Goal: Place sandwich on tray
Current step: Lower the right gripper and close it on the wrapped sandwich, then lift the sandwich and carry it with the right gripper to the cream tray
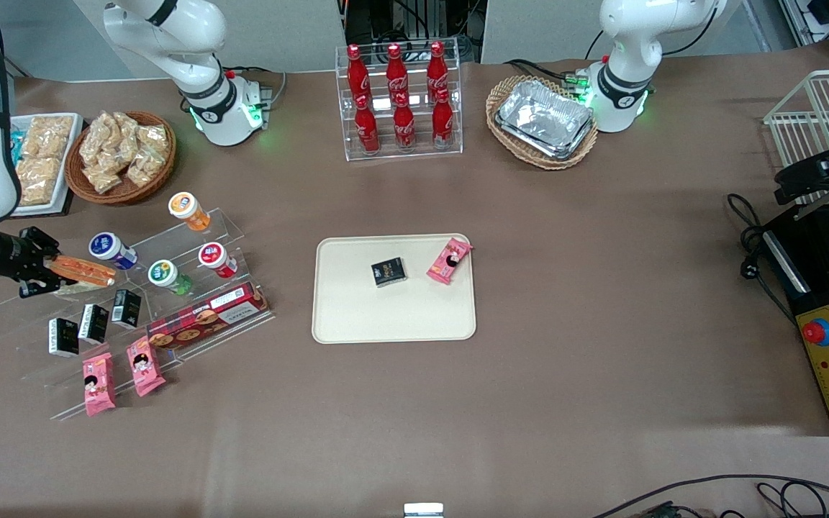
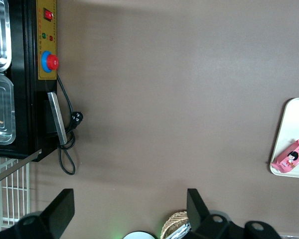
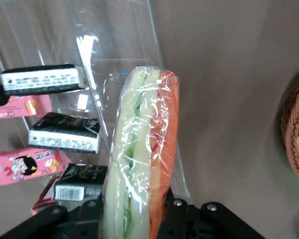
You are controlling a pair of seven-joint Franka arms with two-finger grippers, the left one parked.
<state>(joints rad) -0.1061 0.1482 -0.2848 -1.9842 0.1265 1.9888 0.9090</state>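
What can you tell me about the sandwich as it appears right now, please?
The sandwich is a long wedge wrapped in clear, shiny, crinkled plastic. An orange-red layer runs along one face, with pale bread and thin green filling beside it. The gripper is shut on one end of it, a finger pressing each flat face, so the rest juts out freely toward the tray. It is held above the clear display stand at the working arm's end of the table, over the small black boxes, and has not reached the tray.

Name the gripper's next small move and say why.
Probably set the sandwich down on the stand. The gripper is shut on the sandwich above the clear display stand, at the working arm's end.
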